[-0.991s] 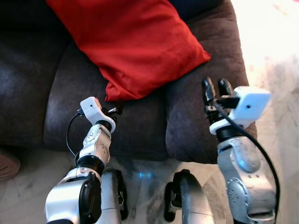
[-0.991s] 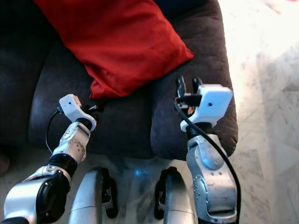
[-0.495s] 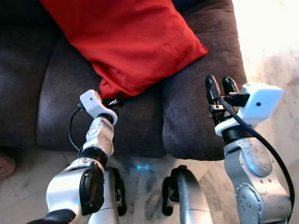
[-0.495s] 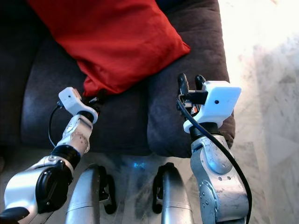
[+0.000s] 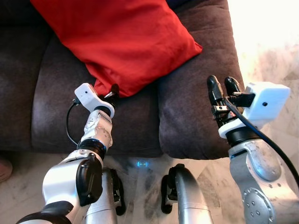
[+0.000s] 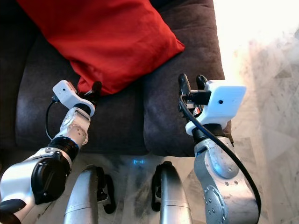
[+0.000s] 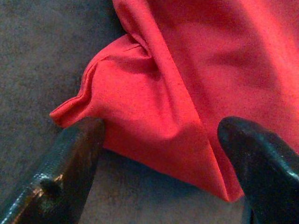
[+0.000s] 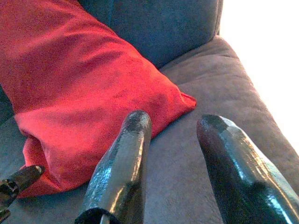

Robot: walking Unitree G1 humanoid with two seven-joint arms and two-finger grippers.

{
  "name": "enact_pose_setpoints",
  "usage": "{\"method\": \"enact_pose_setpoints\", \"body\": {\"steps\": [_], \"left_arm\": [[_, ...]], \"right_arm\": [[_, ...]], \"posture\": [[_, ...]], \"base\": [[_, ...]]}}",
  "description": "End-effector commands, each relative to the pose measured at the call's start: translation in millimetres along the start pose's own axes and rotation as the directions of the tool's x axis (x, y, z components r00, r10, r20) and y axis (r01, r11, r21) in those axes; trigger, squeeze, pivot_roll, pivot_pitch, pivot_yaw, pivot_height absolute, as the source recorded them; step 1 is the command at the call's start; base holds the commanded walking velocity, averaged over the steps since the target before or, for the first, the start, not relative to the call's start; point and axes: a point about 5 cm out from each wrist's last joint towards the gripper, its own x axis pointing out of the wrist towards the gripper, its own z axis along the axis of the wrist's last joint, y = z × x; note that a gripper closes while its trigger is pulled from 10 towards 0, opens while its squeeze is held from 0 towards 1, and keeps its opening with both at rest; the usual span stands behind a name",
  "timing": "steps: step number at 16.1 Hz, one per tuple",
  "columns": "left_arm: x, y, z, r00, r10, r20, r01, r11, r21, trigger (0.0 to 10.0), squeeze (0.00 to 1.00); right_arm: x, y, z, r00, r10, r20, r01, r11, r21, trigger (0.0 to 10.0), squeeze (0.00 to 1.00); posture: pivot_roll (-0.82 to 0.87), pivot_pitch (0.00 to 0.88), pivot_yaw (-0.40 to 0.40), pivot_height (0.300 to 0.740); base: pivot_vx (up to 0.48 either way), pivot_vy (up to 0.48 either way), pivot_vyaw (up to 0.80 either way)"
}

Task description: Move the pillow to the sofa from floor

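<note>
Head views, pillow: the large red fabric pillow (image 5: 126,42) already lies on the dark grey-brown upholstered sofa (image 5: 196,116), across the seat cushions and up against the backrest, its long axis running diagonally from the far left down to a near corner.
Head views, nearer arm: the left hand (image 5: 112,91) is at that near corner, fingertips touching or just short of the red cloth; the pillow lies straight ahead of it and beyond.
Head views, right arm: the right hand (image 5: 223,88) stands over the sofa's right seat edge, well apart from the pillow, which lies ahead and to its left.
Head views, pose: left forearm reaches forward and up from the seat's front edge; right forearm reaches forward nearly level, fingers pointing away from the robot.
Left wrist view: the two black fingers (image 7: 74,158) are spread wide, one on each side of the pillow's folded corner; nothing is pinched between them, as far as this close view allows.
Right wrist view: the right fingers (image 8: 124,163) are parted and empty, aimed at the pillow's far right corner and the backrest.
Judgement: the placing looks done; the left hand is moving in on the corner, open, as if to grasp it.
</note>
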Motion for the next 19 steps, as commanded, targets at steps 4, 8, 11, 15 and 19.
{"method": "enact_pose_setpoints", "body": {"steps": [4,8,11,15,19], "left_arm": [[-3.3,12.4,-9.6,0.996,0.067,-0.057,-0.070,0.996,-0.046,2.2,0.00],[-3.8,17.5,-10.8,0.992,0.093,-0.083,-0.099,0.992,-0.076,0.0,0.00],[-4.5,18.8,-14.3,0.989,0.100,-0.112,-0.111,0.988,-0.103,0.0,0.00],[-4.1,18.0,-14.4,0.988,0.092,-0.122,-0.105,0.989,-0.105,0.0,0.00],[-3.6,18.0,-12.9,0.989,0.085,-0.122,-0.098,0.990,-0.101,0.0,0.00]], "right_arm": [[-9.3,-2.7,6.7,1.000,-0.008,-0.002,0.008,1.000,-0.005,10.0,0.00],[-9.6,-1.8,5.6,1.000,-0.005,-0.020,0.005,1.000,0.000,10.0,0.00],[-9.6,-0.9,4.5,1.000,-0.004,-0.027,0.004,1.000,0.004,10.0,0.00],[-9.4,-1.0,3.5,0.999,-0.009,-0.036,0.010,1.000,0.004,10.0,0.00],[-9.1,-1.3,1.5,0.999,-0.015,-0.044,0.015,1.000,0.003,10.0,0.00]], "posture": [[-0.21,0.540,-0.063,0.631],[-0.20,0.542,-0.061,0.631],[-0.20,0.543,-0.059,0.631],[-0.19,0.540,-0.056,0.631],[-0.18,0.534,-0.047,0.631]], "base": [[0.000,0.000,0.00],[0.000,0.000,0.00],[0.000,0.000,0.00],[0.000,0.000,0.00],[0.000,0.000,0.00]]}}
